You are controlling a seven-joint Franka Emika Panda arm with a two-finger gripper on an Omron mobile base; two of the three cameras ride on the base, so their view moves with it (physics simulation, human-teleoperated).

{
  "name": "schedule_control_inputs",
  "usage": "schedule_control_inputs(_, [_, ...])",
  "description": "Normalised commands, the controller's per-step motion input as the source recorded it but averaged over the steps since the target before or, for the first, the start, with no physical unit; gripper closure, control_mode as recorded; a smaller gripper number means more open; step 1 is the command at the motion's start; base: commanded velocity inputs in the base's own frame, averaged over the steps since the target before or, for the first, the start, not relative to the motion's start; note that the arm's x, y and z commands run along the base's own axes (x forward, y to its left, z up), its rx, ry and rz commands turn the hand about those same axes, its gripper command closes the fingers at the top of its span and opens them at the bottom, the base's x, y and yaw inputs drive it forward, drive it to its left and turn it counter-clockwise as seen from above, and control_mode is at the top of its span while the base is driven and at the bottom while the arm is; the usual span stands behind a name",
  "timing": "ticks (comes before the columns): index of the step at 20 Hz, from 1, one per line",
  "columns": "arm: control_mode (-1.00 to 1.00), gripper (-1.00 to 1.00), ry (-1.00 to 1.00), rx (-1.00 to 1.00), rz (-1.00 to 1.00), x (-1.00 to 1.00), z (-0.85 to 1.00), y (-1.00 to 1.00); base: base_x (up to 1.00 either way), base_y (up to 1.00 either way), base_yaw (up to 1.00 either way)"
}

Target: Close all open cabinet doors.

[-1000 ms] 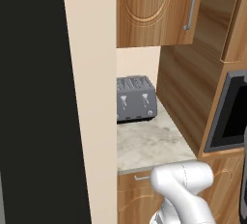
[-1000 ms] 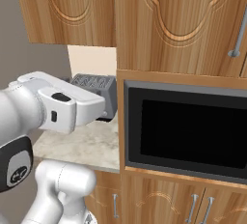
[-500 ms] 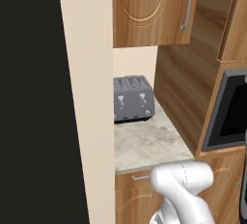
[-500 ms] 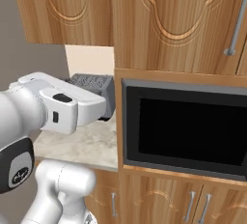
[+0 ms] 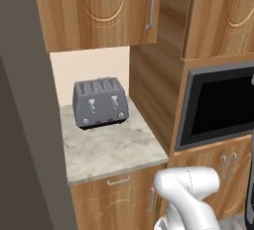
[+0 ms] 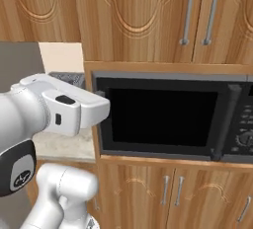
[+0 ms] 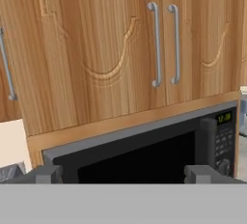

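Gripper (image 7: 118, 175) fingers spread wide, empty, facing microwave (image 7: 144, 155); cabinet doors (image 7: 103, 49) above, bar handles side by side; toaster (image 5: 100, 103) on counter (image 5: 111, 147) left.

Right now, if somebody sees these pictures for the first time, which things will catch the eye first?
Probably the black microwave, built into the wood wall under the tall cabinet doors with their silver bar handles. Next, the grey toaster at the back of the marble counter left of the microwave. The open gripper points at the microwave.
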Motion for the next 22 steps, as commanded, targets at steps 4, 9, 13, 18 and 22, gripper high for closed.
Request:
schedule_control_inputs(4, [1.00,-1.00,0.00,0.00,0.00,0.00,0.00,0.00,0.09,-0.59,-0.29])
schedule_control_inputs(9, [1.00,-1.00,0.00,0.00,0.00,0.00,0.00,0.00,0.04,-0.64,-0.34])
schedule_control_inputs(13, [1.00,-1.00,0.00,0.00,0.00,0.00,0.00,0.00,-0.02,-0.63,-0.40])
schedule_control_inputs(18, [1.00,-1.00,0.00,0.00,0.00,0.00,0.00,0.00,-0.05,-0.47,-0.41])
schedule_control_inputs(22, [1.00,-1.00,0.00,0.00,0.00,0.00,0.00,0.00,0.02,-0.58,-0.26])
